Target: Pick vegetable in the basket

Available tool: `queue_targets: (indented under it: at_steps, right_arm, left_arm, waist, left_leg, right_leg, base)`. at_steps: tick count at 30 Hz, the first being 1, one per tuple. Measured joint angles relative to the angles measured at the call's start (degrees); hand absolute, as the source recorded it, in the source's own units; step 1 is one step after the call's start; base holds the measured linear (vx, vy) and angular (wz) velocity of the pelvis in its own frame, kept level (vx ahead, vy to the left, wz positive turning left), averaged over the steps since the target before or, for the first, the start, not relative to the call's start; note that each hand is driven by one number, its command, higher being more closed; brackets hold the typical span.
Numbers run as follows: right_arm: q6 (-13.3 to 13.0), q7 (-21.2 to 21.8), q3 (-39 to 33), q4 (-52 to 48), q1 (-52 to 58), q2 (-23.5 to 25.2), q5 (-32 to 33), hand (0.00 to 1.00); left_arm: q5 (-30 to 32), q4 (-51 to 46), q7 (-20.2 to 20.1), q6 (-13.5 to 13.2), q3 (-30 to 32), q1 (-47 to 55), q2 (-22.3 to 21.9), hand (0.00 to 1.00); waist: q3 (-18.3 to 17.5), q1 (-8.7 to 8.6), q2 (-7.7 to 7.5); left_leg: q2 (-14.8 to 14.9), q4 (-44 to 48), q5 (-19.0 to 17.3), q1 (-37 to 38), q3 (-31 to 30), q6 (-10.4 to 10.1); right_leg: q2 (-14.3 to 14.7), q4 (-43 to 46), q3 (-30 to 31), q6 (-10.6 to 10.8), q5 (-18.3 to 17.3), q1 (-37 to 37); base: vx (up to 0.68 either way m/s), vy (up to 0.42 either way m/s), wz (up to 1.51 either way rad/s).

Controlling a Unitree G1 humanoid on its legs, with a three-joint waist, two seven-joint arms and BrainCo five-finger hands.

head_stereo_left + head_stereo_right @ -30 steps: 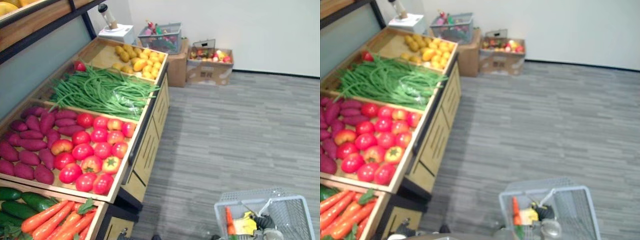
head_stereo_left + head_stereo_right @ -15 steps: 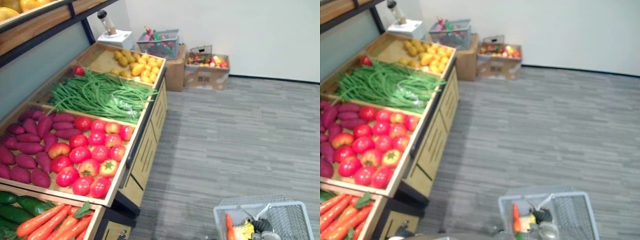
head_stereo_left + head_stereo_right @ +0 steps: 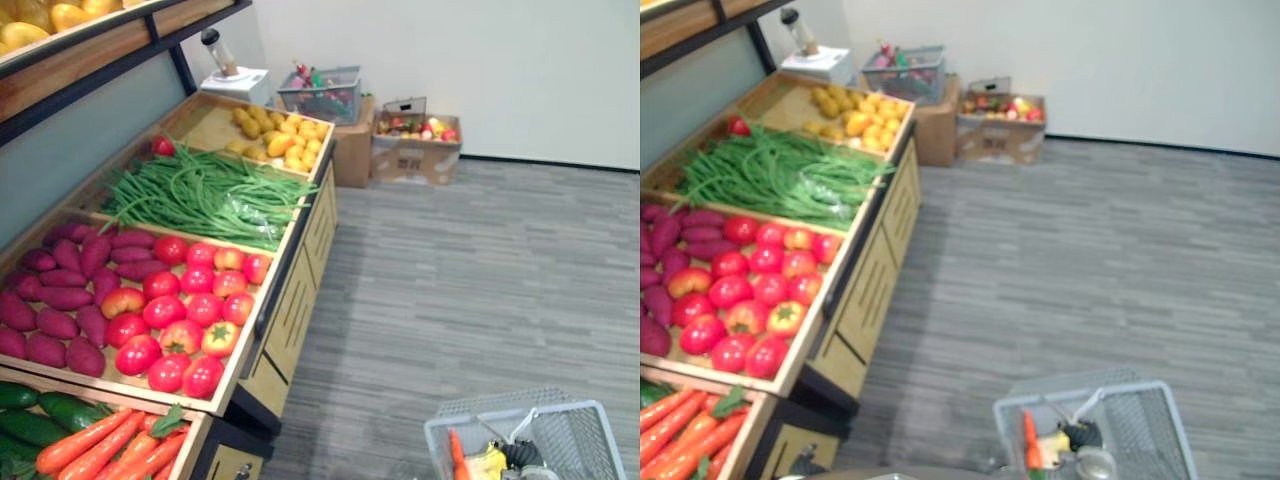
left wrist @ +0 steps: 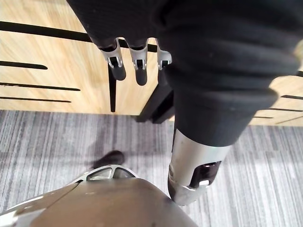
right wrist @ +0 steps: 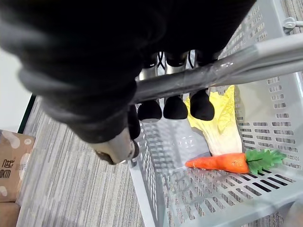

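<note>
Nearest: grey mesh basket [image 5: 279,118], its handle [image 5: 227,68] gripped by the right hand [image 5: 175,106], fingers curled round the bar. Inside: one carrot [image 5: 220,163] lying beside a pale cabbage leaf [image 5: 220,127]. Left hand [image 4: 140,71] hangs by the wooden table's [image 4: 47,61] slotted front, fingers relaxed, holding nothing. On the table, working away: carrots [image 3: 110,445] and cucumbers [image 3: 40,415]; tomatoes [image 3: 185,310] beside purple sweet potatoes [image 3: 60,300]; green beans [image 3: 200,195]; yellow fruit [image 3: 280,135]. Against the far wall [image 3: 450,60]: a second basket [image 3: 325,95] and an open cardboard box [image 3: 415,150] of produce.

Basket [image 3: 585,445] lower rt w/ carrot [image 5: 220,162] & cabbage [image 5: 218,127] inside; veg stand [image 3: 290,300] left.
</note>
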Motion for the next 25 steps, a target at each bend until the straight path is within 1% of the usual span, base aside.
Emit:
queue_targets:
  at_steps: [5, 15, 25]
  right_arm:
    - [0.00, -0.85, -0.01, 0.21, 0.01, 0.00, 0.00, 1.00]
    - [-0.18, -0.95, -0.11, 2.37, -0.89, -0.02, -0.02, 1.00]
    - [-0.18, -0.94, -0.09, 2.45, -1.07, -0.02, -0.03, 1.00]
  left_arm:
    - [-0.25, 0.02, 0.00, -0.22, -0.16, 0.10, -0.04, 0.00]
    - [-0.27, 0.04, -0.03, -0.56, -0.45, 0.46, -0.05, 0.00]
    - [-0.27, 0.04, -0.04, -0.57, -0.45, 0.49, -0.06, 0.00]
  waist:
    - [-0.28, 0.01, 0.14]
    - [-0.48, 0.00, 0.30]
    - [-0.50, 0.00, 0.32]
  left_leg:
    - [-0.04, 0.03, 0.00, -0.29, -0.19, 0.00]
    - [0.02, 0.03, -0.03, 0.01, -0.37, -0.04]
    - [0.04, 0.02, -0.06, 0.15, -0.34, -0.09]
  right_leg:
    - [0.10, -0.57, -0.27, 0.16, 0.12, 0.10]
    - [0.40, -1.43, -0.47, 0.21, 0.41, 0.87]
    - [0.41, -1.46, -0.43, 0.21, 0.41, 0.99]
  base:
    - [0.00, 0.000, 0.01]
    - [0.00, 0.000, 0.00]
    - [0.00, 0.000, 0.00]
